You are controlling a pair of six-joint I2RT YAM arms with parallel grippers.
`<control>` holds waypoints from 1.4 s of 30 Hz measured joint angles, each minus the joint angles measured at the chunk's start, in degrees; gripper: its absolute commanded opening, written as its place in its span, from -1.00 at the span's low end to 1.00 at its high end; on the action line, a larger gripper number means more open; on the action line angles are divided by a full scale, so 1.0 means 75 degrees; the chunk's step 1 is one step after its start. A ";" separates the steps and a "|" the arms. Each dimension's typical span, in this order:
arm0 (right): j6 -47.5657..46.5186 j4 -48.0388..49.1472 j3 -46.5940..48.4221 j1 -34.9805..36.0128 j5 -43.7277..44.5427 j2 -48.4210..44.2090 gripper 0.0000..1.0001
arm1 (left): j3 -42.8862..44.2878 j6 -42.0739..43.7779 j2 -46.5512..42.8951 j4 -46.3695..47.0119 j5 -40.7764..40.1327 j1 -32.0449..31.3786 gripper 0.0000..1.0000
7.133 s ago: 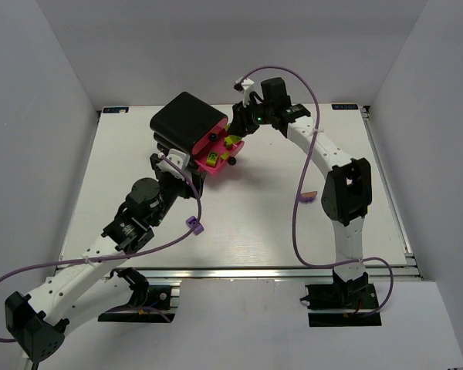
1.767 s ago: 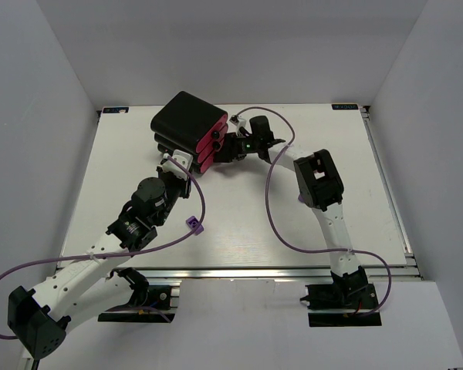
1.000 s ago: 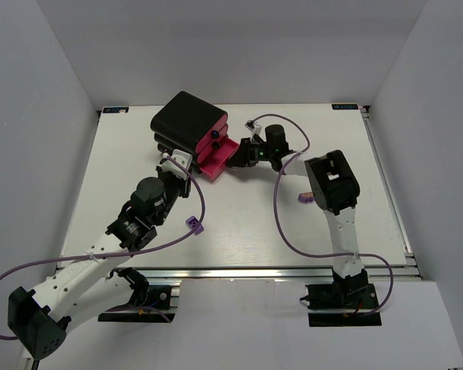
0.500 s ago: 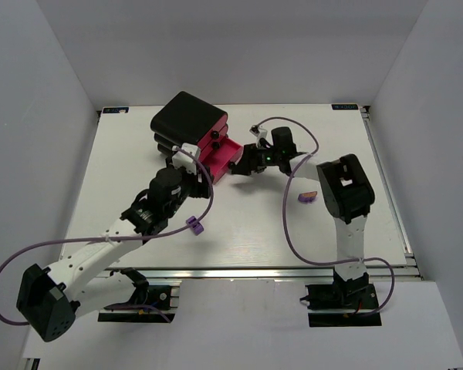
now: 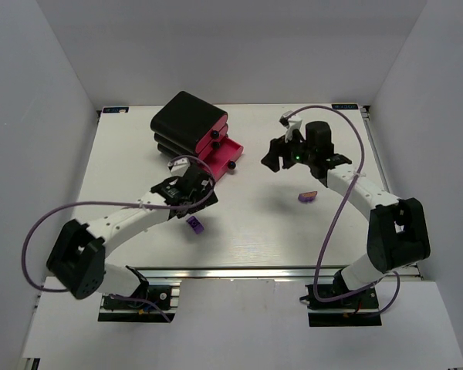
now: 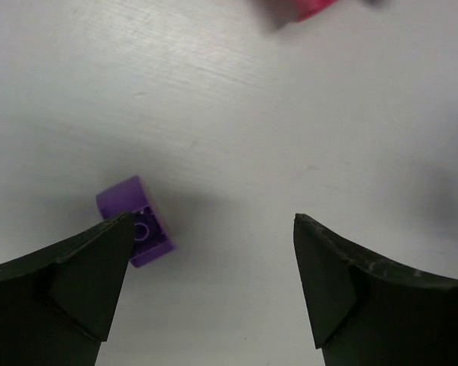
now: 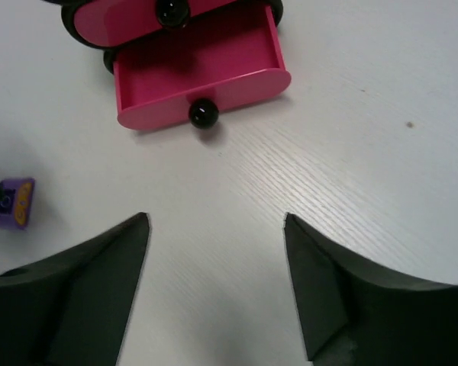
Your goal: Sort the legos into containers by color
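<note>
A: The left end effector (image 6: 214, 252) is spread, empty; the purple lego (image 6: 133, 221) sits off-centre, by one finger, not between them.
B: Closing now could flick it away; the right end effector (image 7: 217, 252), spread, faces the open drawer (image 7: 244, 84).

1. Robot lab test cell, not a home or a shop.
2. Two small white-and-black robot arms, the left arm (image 5: 123, 220) and the right arm (image 5: 363, 193), sit side by side at the near edge of a white table (image 5: 255, 223).
3. Their bases sit at a bare aluminium rail (image 5: 239, 271) on black mounting plates (image 5: 343, 297). That is rig hardware, not furniture.
4. Plain white panels (image 5: 38, 139) box in the table on the left, back and right.
5. A loose purple cable (image 5: 324, 107) loops in the open along each arm.
6. Small printed labels (image 5: 114, 110) sit at the table's back corners.
7. The things on the table are toy-like: a drawer box (image 5: 187, 119) and purple bricks (image 5: 308, 196).
</note>
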 measured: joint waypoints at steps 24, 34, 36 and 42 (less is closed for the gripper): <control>-0.0466 -0.1635 0.0026 -0.0973 -0.1335 -0.0673 0.18 | 0.0318 -0.2710 0.2358 -0.1151 -0.0507 0.0029 0.81; -0.0431 -0.1638 0.0017 -0.1163 -0.1498 -0.0673 0.17 | 0.0058 -0.2818 0.2148 -0.1087 -0.0251 -0.0029 -0.05; -0.0425 -0.1626 -0.0023 -0.1201 -0.1498 -0.0673 0.16 | -0.0117 -0.2830 0.1979 -0.1032 -0.0041 -0.0044 -0.34; -0.0408 -0.1641 -0.0119 -0.1218 -0.1492 -0.0673 0.16 | -0.0379 -0.2416 0.1612 -0.1005 0.0256 -0.0082 -0.86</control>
